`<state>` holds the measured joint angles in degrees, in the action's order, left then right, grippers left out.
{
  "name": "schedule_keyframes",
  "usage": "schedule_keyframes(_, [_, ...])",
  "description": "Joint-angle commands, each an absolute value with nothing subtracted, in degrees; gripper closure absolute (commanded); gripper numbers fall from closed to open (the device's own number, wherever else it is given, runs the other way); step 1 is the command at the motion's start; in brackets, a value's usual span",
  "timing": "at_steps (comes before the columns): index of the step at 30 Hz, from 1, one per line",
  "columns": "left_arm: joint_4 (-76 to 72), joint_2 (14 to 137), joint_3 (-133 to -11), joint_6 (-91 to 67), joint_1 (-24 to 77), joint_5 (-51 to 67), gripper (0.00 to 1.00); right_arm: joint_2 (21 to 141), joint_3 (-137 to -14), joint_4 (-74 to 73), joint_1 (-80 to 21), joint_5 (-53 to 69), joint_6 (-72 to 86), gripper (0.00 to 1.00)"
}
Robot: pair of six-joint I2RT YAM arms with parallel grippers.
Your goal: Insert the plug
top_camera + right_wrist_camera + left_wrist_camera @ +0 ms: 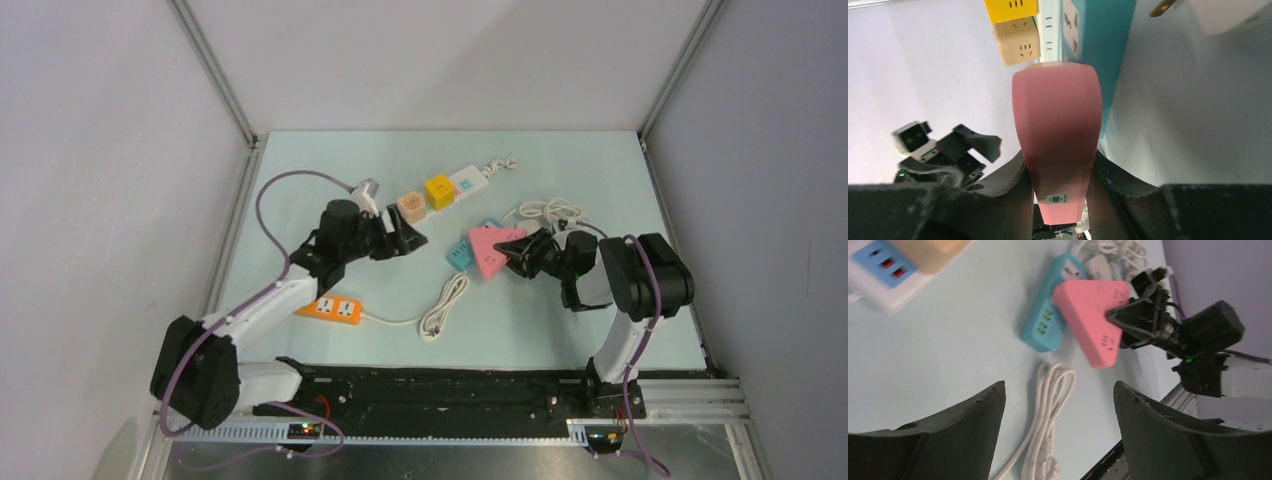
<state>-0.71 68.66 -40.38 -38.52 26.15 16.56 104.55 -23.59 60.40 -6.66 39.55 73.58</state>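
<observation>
Right of pink triangular power strip [488,250]: right gripper [518,252] clamped on its corner. Just beyond strip, white plug [1228,15] beside teal power strip [1048,320], brass prong [1162,6] angled toward it. Left gripper [410,240] jaws apart, empty, well left of pink strip; right arm nearer plug, but occupied

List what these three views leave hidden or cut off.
Right wrist view: white plug, cut by the top edge; one prong shows.
Left wrist view: white strip, cut by the top-left corner.
Top view: blue strip, partly covered by the pink strip that the right gripper holds.
</observation>
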Motion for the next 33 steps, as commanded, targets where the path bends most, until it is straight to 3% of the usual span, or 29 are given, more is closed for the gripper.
schedule_keyframes(1, [-6.3,74.8,-48.0,-36.7,30.4,15.5,0.19,110.1,-21.5,45.7,-8.4,32.6,69.6,0.93])
schedule_keyframes(10, [-7.7,89.6,-61.9,-37.0,34.7,15.8,0.23,114.7,-25.3,49.2,-16.7,30.8,74.1,0.93])
schedule_keyframes(19, [-7.9,98.9,-67.8,-37.7,35.7,13.6,0.26,120.7,-30.4,50.8,-20.2,29.8,76.7,0.91])
schedule_keyframes(21, [-8.0,100.4,-69.0,-37.8,35.6,13.4,0.31,121.2,-30.8,50.3,-19.8,29.8,76.4,0.90])
schedule_keyframes(26, [-8.1,106.3,-71.5,-37.7,35.6,13.0,0.60,121.9,-32.1,48.2,-19.3,31.2,74.5,0.91])
schedule_keyframes(33, [-8.0,106.0,-67.3,-35.9,36.1,5.9,0.72,121.9,-32.5,47.4,-18.5,31.8,73.9,0.91])
